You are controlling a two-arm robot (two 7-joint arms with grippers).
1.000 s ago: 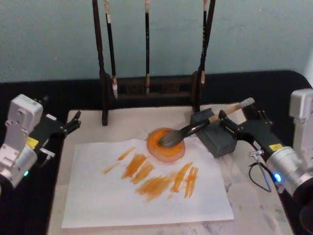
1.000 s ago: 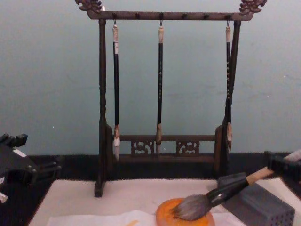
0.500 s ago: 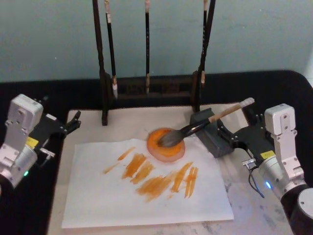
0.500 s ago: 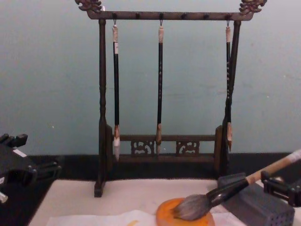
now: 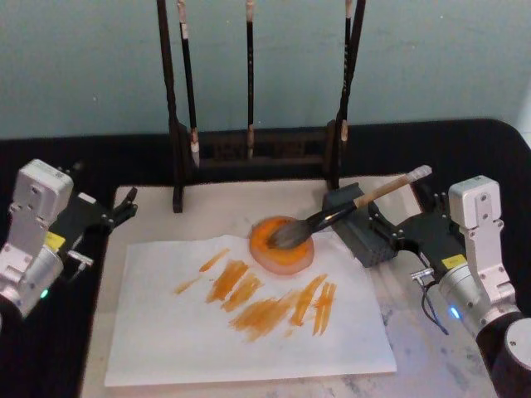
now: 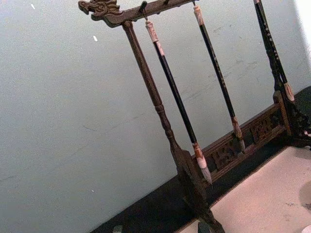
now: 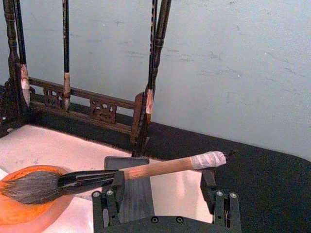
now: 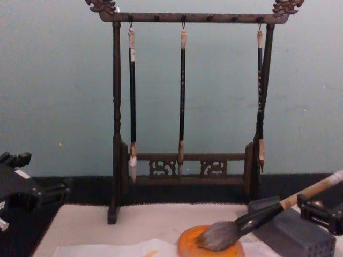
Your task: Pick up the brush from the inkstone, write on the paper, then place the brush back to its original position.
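Note:
The brush (image 5: 332, 217) lies at a slant, its grey bristles on the orange inkstone (image 5: 280, 259) and its black shaft propped on a grey perforated block (image 5: 369, 240). Its white-wrapped end (image 7: 208, 159) sticks up past the block. My right gripper (image 5: 398, 217) stands open just right of the block, with its fingers (image 7: 118, 187) on the near side of the handle and apart from it. The paper (image 5: 207, 332) lies in front of the inkstone and bears several orange strokes. My left gripper (image 5: 116, 211) is parked open at the table's left edge.
A dark wooden rack (image 5: 249, 149) with three thin hanging brushes stands behind the inkstone; the chest view shows it tall, with a crossbar (image 8: 187, 17) on top. The pale mat (image 5: 431, 348) under the paper has bare room at its front right.
A second ago my right gripper was up at the brush's handle end. It has since turned its wrist. The brush stayed on the inkstone and block.

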